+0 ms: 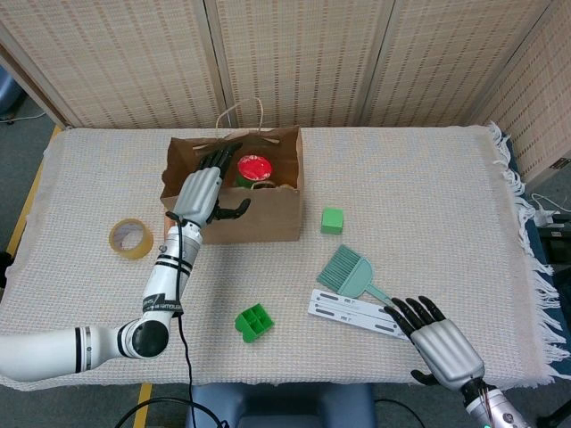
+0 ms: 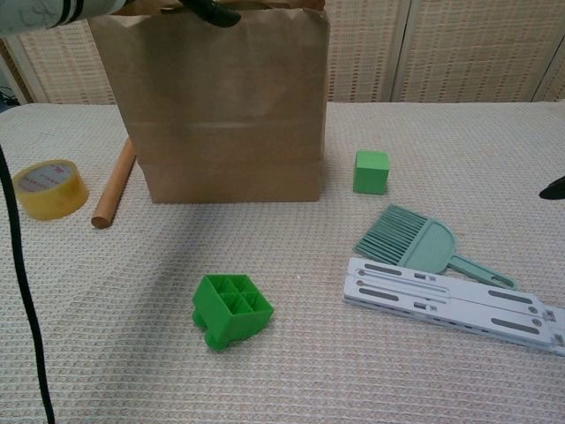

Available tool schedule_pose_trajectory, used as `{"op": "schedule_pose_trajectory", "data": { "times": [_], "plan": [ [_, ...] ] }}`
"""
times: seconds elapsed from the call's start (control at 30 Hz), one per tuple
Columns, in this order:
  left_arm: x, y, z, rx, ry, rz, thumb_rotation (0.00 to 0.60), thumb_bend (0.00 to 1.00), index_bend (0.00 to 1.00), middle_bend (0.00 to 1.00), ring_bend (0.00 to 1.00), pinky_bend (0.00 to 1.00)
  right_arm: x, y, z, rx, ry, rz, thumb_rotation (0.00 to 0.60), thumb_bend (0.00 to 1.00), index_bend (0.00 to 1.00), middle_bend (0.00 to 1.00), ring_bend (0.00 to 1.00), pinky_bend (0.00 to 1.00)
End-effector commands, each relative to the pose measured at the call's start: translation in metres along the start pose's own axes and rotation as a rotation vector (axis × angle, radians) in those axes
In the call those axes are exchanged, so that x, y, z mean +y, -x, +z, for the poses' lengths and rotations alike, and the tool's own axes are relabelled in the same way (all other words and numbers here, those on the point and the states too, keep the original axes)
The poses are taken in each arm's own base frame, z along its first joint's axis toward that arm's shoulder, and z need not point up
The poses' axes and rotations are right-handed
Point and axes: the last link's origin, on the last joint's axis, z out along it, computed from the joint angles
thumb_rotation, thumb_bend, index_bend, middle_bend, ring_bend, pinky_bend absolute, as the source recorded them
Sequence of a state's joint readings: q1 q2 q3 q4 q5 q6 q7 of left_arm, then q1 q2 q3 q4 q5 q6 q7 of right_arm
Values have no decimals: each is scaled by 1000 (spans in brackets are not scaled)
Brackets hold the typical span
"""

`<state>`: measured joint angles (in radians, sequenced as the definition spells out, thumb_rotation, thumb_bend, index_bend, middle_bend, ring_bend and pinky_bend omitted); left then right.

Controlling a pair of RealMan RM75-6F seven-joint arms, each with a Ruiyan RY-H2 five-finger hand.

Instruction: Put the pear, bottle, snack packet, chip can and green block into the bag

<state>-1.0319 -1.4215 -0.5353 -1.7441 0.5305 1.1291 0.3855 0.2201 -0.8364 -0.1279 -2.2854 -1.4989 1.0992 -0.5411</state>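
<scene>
The right hand [image 1: 443,348] rests spread and empty at five o'clock, one green block [image 1: 332,220] sits at centre, and both views show the left hand [image 1: 202,193], fingers loose, over the single bag [image 1: 268,223] holding the red-lidded chip can [image 1: 253,168].

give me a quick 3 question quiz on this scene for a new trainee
1. True or false: the green block is already inside the paper bag.
2. Which item lies nearest the right robot hand? A) tape roll B) white rail C) wooden stick
3. Fill in: the red lid shows inside the ____.

Key
1. False; it sits on the table cloth to the right of the bag.
2. B; the white rail ends at the fingertips, while the tape roll and wooden stick are on the far side by the left robot hand.
3. bag
</scene>
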Motion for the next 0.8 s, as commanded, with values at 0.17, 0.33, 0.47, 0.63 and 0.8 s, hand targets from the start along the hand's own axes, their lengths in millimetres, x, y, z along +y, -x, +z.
{"op": "schedule_pose_trajectory", "data": {
  "times": [0.17,0.33,0.47,0.63,0.8],
  "plan": [
    [6,2,4,3,-15,-40,600,325,0,0,0,31,3,-1,2,-10,7,13,600,58,0,0,0,0],
    [4,-14,-7,58,38,-55,600,332,0,0,0,31,5,-1,3,-18,6,18,600,59,0,0,0,0],
    [3,-34,-21,128,99,-75,600,351,0,0,0,34,3,0,2,-20,-2,12,600,59,0,0,0,0],
    [-14,-64,-48,204,141,-84,600,390,0,0,0,48,1,0,-1,-13,-11,5,600,59,0,0,0,0],
    [-42,-88,-87,225,169,-66,600,416,0,0,0,64,-1,1,-3,-5,-13,2,600,59,0,0,0,0]
  ]
}}
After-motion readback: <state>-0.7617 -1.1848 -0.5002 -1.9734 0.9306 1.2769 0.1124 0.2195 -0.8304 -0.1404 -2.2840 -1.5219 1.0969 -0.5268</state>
